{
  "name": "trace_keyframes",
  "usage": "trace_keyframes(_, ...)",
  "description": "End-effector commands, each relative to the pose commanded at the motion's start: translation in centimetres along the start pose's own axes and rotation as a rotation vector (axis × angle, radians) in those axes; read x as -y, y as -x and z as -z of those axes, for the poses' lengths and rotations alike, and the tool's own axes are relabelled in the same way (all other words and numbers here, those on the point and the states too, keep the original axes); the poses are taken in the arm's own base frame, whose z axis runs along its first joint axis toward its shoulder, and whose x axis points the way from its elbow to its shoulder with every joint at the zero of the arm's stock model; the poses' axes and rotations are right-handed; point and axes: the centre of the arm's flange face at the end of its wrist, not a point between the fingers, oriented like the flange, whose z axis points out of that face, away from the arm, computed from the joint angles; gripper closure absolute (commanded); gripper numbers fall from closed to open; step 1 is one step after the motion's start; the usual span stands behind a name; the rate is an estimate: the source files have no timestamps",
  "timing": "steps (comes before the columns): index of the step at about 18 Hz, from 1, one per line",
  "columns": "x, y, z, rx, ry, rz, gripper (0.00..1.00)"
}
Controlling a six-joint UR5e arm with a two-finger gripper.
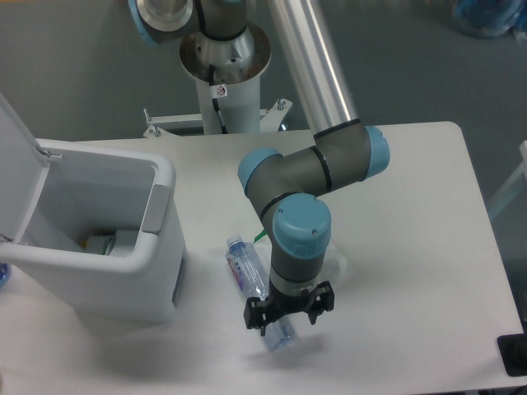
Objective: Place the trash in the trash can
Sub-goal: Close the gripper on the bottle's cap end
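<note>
A clear plastic bottle [249, 276] with a bluish label lies on the white table, slanting from its cap near the bin toward the front edge. My gripper [288, 315] hangs right over the bottle's lower end, fingers spread to either side of it and open. The crinkled clear plastic bag [336, 265] is mostly hidden behind my wrist; a bit of its green strip [262, 236] peeks out at the left. The trash can [156, 247], a white boxy bin, stands at the left with its lid [12, 156] raised, and some items lie at its bottom.
The arm's pedestal [224, 62] rises at the back behind the table. The table's front edge [346, 387] runs close below my gripper. A dark object [514, 354] sits off the front right corner.
</note>
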Motion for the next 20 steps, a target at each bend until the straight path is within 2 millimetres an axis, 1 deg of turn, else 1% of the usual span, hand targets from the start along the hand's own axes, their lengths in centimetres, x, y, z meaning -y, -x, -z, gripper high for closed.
trace_keyframes(3, -0.2, -0.1, -1.1, 0.005, 0.016, -0.003, 0.00)
trace_keyframes(7, -0.4, -0.8, -2.4, 0.035, 0.037, -0.016, 0.00)
trace_keyframes(9, -0.5, -0.9, -3.1, 0.038, 0.047, -0.014, 0.00)
trace_keyframes(14, -0.5, -0.8, -3.3, 0.041, 0.048, -0.012, 0.00)
trace_keyframes(16, -0.6, -0.7, -3.7, 0.058, 0.056, -0.012, 0.00)
trace_keyframes(20, -0.6, -0.7, -3.9, 0.060, 0.058, -0.012, 0.00)
